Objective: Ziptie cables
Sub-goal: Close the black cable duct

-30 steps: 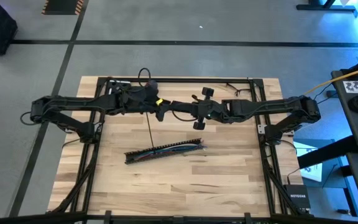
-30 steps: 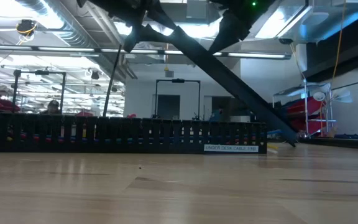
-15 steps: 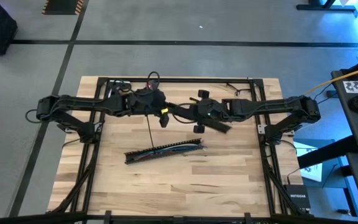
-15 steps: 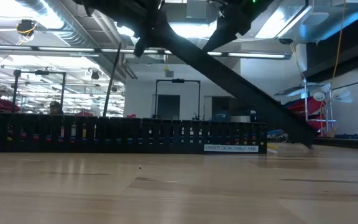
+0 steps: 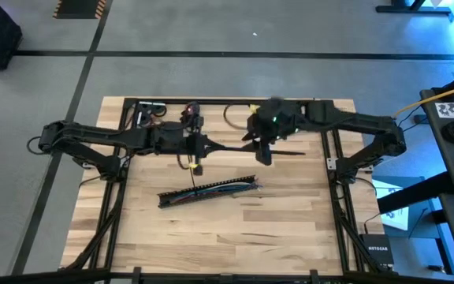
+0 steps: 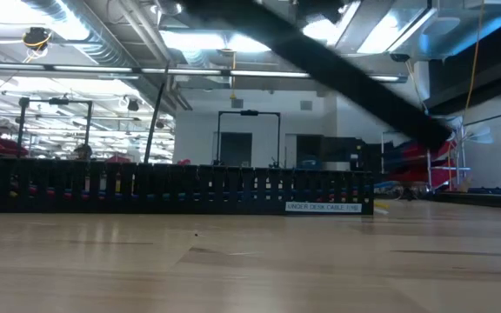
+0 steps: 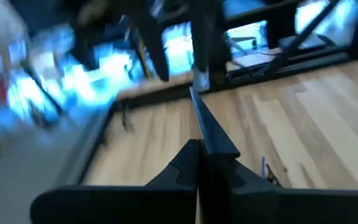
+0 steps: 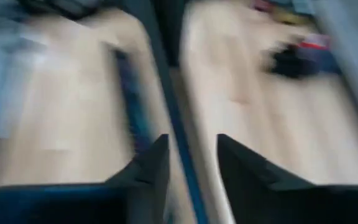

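Observation:
A long flat black strip (image 5: 251,150) hangs in the air over the table's middle, with my left gripper (image 5: 199,147) shut on its left end. In the low view the strip (image 6: 355,83) slants across the top, clear of the table. My right gripper (image 5: 262,148) is raised above the strip and open. In its wrist view the right gripper (image 8: 191,162) has the strip (image 8: 169,106) showing between its fingers, and I cannot tell if they touch. The cables (image 5: 211,188), red and blue, lie in a black slotted channel (image 6: 172,187) on the table. A thin dark ziptie (image 5: 191,172) stands up out of the channel. My left gripper pinches the strip's left end (image 7: 205,134) between its two shut fingers. The fingers come nearly level from the table's left and lie along the strip. The strip sticks out past the fingertips toward the right, lifted clear of the table.
A black frame (image 5: 227,101) runs along the table's far edge and down both sides. Bare wood (image 5: 227,229) lies between the channel and the near edge. A thick yellow cable (image 5: 440,95) and equipment stand off the table's right side.
My right gripper has risen and moved toward the table's far edge. The black strip has rolled about its length, from flat face up to edge-on in the high view. Its right end has lifted from near the table to well above it.

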`<state>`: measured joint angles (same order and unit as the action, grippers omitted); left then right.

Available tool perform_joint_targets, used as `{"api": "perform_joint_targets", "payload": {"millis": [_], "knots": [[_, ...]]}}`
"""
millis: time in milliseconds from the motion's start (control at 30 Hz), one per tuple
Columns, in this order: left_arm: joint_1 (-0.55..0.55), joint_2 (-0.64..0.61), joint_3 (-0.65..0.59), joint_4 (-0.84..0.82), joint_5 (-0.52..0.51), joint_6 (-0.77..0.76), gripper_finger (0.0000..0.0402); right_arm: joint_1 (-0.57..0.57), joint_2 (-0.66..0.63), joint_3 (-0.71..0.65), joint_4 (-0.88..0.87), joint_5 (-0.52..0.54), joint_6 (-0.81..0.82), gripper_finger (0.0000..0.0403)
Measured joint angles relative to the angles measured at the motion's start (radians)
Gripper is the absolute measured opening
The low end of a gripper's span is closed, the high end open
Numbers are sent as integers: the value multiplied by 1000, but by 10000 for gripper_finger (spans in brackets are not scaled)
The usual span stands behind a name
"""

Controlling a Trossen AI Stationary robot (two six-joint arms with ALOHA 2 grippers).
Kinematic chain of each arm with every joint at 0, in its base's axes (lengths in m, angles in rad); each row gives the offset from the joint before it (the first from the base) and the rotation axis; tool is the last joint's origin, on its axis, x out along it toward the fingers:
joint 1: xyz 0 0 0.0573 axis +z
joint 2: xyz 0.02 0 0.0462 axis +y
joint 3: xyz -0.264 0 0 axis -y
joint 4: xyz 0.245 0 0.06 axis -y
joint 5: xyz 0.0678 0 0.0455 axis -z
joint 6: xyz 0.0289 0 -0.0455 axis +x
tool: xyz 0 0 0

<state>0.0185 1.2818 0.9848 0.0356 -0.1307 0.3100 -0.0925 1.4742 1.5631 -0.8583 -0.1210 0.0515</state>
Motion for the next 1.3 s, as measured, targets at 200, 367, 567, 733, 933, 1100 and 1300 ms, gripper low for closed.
{"api": "perform_joint_targets", "payload": {"millis": [200, 367, 567, 733, 933, 1100, 1300], "knots": [[-126, -17, 66, 2, -5, 388, 2, -48, -2, 64, 44, -334, 103, 230], [-190, -17, 101, 4, -37, 549, 2, -35, 8, 64, 105, -417, 165, 294], [-215, -15, 111, 3, -55, 629, 2, 12, 66, 63, 109, -414, 180, 321], [-208, -13, 109, -14, -49, 635, 2, 34, 116, 63, 111, -421, 178, 319], [-209, -15, 112, -37, -64, 630, 1, 34, 129, 62, 109, -451, 189, 319], [-204, -14, 112, -42, -55, 619, 1, 34, 128, 62, 133, -448, 203, 319], [-200, 4, 112, -43, -55, 610, 1, 34, 134, 61, 204, -446, 201, 307]]}}
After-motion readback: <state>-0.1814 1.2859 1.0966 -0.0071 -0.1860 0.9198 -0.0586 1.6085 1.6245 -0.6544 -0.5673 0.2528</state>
